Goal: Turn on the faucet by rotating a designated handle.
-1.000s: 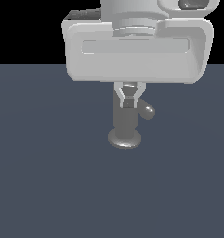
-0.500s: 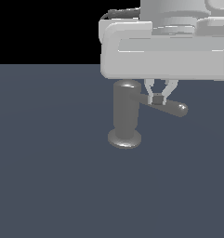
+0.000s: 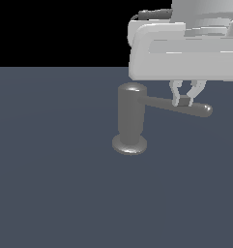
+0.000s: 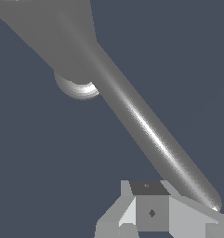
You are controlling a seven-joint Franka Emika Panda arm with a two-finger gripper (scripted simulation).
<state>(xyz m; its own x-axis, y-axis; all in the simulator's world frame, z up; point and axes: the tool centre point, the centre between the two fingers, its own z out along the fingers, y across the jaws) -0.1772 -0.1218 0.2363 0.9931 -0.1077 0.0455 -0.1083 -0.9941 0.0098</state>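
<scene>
Over handle point(image 3: 173, 105): end effector point(image 3: 185, 100), maybe touching.

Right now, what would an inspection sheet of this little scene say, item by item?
Surface: flat dark blue-grey floor, bare apart from the faucet.
Faucet: dull grey upright cylinder on a round base, standing upright.
Handle: thin grey rod sticking out near the cylinder's top, toward the exterior view's right, rounded tip free.
Clutter: nothing seen.
Gripper: white, hanging from above, its fingers down at the handle close to the tip; whether they squeeze it or only rest against it cannot be told.
Cables: one dark cable on top of the robot's hand.
Surroundings: plain black background, nothing else seen.
</scene>
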